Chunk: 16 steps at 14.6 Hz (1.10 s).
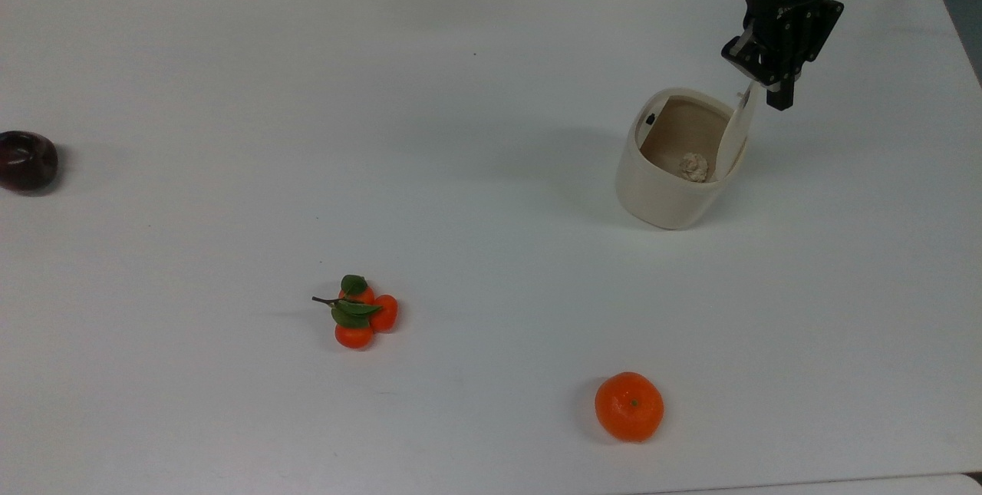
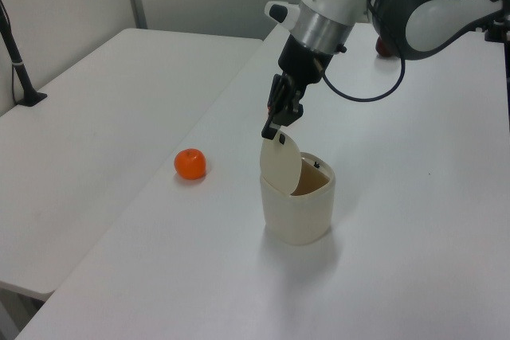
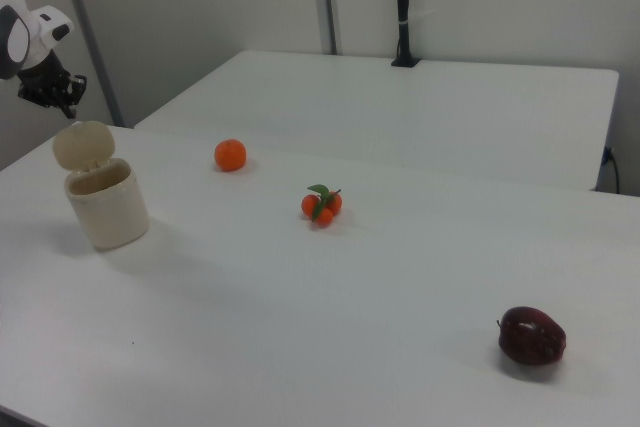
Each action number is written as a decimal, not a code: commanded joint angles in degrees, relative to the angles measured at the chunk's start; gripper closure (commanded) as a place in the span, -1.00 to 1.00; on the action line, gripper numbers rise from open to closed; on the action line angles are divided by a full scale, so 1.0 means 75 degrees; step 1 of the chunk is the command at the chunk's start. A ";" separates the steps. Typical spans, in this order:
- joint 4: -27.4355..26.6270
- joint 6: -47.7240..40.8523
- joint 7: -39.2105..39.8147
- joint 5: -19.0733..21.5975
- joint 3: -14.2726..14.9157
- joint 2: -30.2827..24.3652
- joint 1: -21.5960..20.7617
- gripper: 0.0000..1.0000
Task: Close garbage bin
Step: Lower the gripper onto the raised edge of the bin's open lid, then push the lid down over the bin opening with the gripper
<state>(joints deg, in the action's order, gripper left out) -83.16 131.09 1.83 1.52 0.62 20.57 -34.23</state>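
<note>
The garbage bin [image 1: 669,173] sits just below the gripper [image 1: 776,96], and its lid [image 1: 735,130] stands up, so the bin is not shut yet. The gripper is right by the top edge of the lid. I think it needs to push the lid over and down next. The fingers look pressed together and hold nothing. I cannot tell if they touch the lid.
</note>
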 commanded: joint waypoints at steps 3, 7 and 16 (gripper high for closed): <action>-0.0185 -0.0764 0.1053 0.0044 0.0128 -0.0129 -0.0041 1.00; -0.0162 -0.1494 0.1560 0.0009 0.0222 -0.0176 0.0006 1.00; -0.0455 -0.1881 0.2532 -0.0624 0.0222 0.0139 0.0076 1.00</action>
<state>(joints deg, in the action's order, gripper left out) -85.51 117.87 17.61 -2.56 2.02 21.14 -33.72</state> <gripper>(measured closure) 0.991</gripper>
